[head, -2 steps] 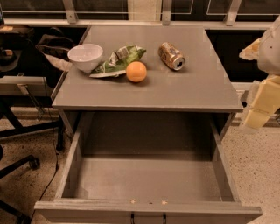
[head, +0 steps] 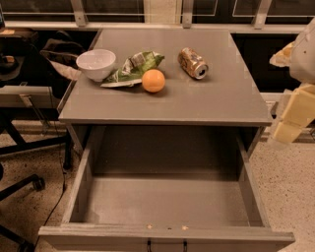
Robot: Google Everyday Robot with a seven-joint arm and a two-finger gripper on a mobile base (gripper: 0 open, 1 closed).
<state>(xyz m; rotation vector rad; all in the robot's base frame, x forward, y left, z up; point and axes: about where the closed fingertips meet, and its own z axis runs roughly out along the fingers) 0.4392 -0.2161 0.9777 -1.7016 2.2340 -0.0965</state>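
Observation:
My gripper (head: 291,115) hangs at the far right edge of the view, off the right side of the grey table (head: 216,98), holding nothing that I can see. On the tabletop lie a white bowl (head: 96,64) at the left, a green chip bag (head: 133,68) beside it, an orange (head: 153,80) in front of the bag, and a brown soda can (head: 193,63) on its side to the right. The can is the object nearest the gripper. Below the tabletop the drawer (head: 165,236) is pulled out, with nothing inside.
An office chair base with castors (head: 24,184) stands at the left, with a dark bag (head: 56,49) behind it. A window frame (head: 187,12) runs along the back. Speckled floor (head: 290,182) lies to the right of the drawer.

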